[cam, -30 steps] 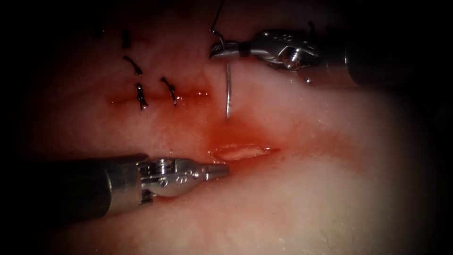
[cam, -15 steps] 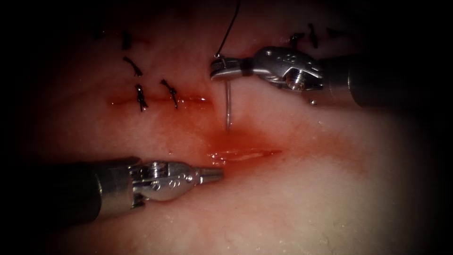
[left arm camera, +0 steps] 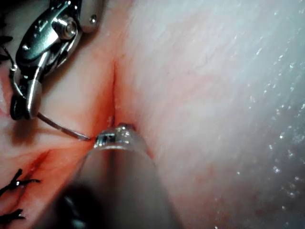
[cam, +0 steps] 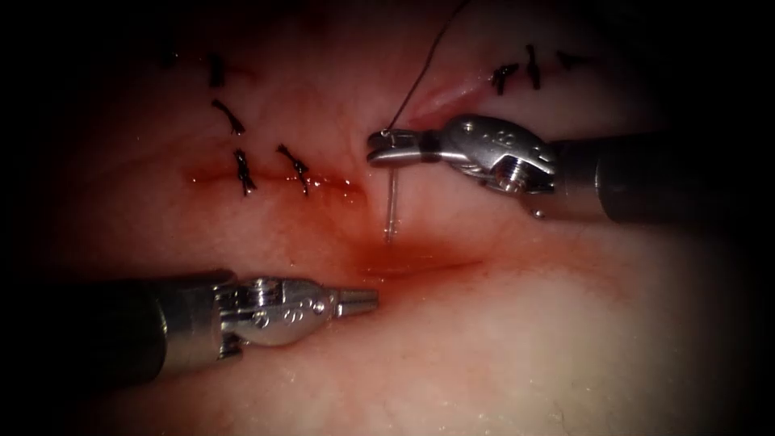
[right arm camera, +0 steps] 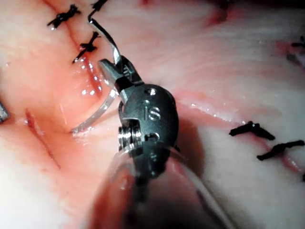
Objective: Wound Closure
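My endoscope looks down from front; my wrist views sit close, sharing the cut (cam: 420, 265) and needle (cam: 389, 210).

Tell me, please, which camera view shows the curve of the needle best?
The right wrist view: there the needle arcs sideways from the right tool, which grips it near the thread end, tip at the tissue. The endoscope view shows the needle edge-on, as a straight line. The left wrist view shows a short stretch.
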Tool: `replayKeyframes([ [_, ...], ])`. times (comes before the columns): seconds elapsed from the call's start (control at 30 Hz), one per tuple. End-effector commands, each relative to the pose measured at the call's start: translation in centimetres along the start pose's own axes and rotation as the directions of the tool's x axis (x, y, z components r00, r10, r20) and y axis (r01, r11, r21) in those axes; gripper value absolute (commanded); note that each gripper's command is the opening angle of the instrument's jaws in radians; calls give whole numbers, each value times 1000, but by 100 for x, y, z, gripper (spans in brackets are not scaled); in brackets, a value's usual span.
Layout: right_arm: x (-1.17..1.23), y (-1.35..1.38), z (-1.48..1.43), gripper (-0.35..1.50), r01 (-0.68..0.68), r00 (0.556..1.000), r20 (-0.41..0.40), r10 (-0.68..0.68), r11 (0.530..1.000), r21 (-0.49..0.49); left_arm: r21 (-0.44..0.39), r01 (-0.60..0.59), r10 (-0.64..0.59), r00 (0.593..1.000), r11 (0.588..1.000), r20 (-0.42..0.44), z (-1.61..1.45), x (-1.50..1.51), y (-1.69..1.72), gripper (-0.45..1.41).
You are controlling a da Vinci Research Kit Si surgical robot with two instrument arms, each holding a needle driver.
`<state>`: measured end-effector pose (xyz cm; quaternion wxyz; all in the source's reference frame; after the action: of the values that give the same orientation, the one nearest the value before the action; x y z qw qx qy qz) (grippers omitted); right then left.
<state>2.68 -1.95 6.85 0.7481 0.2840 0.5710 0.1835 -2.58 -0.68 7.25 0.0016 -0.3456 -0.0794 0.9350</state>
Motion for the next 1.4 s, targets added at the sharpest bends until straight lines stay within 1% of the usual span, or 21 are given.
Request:
replayKeyframes([
  [0.03,-4,0,11,-35,8,1000,0,-8,1000,5,1,-1,1,1000,1000,-1,8,2,-2,6],
  [0.07,-4,0,11,-35,8,1000,0,-8,1000,5,1,-1,1,1000,1000,-1,8,2,-2,6],
  [0.1,-10,-2,14,-35,15,1000,-3,-15,1000,5,1,-1,1,1000,1000,-1,8,2,-2,6],
  [0.13,-11,-2,15,-35,11,1000,-5,-11,1000,5,1,-1,1,1000,1000,-1,8,2,-2,6],
  [0.33,-11,-1,17,-35,11,1000,-11,-11,1000,9,1,-1,1,1000,1000,-1,8,2,-2,6],
  [0.4,-13,-2,22,-35,14,1000,-10,-14,1000,17,1,-1,1,1000,1000,-1,8,2,-2,6],
  [0.47,-22,-8,28,-35,3,1000,-6,-3,1000,27,1,-1,1,1000,1000,-1,8,1,-2,6],
  [0.5,-22,-8,28,-35,3,1000,-6,-3,1000,27,1,-1,1,1000,1000,-1,8,1,-2,6],
  [0.57,-33,-12,32,-35,-7,1000,-7,7,999,35,1,-1,1,1000,1000,-1,7,1,-2,6],
  [0.6,-33,-12,32,-35,-7,1000,-7,7,999,35,1,-1,1,1000,1000,-1,7,1,-2,6],
  [0.67,-41,-16,32,-35,-9,1000,-2,9,999,45,1,-1,1,1000,1000,-1,7,1,-2,6],
  [0.9,-52,-20,30,-35,-20,1000,3,20,999,51,1,-1,1,1000,1000,-1,8,1,-3,4],
  [0.93,-60,-24,33,-35,-22,1000,11,21,998,55,1,-1,1,1000,1000,-1,8,1,-2,4],
  [0.97,-60,-24,33,-35,-22,1000,11,21,998,55,1,-1,1,1000,1000,-1,8,1,-2,4],
  [1.1,-75,-35,38,-35,-32,999,34,29,996,83,1,-2,2,1000,1000,-1,8,1,-2,4],
  [1.4,-101,-42,41,-35,-56,996,69,48,992,114,3,-1,1,1000,1000,1,8,1,-3,4],
])
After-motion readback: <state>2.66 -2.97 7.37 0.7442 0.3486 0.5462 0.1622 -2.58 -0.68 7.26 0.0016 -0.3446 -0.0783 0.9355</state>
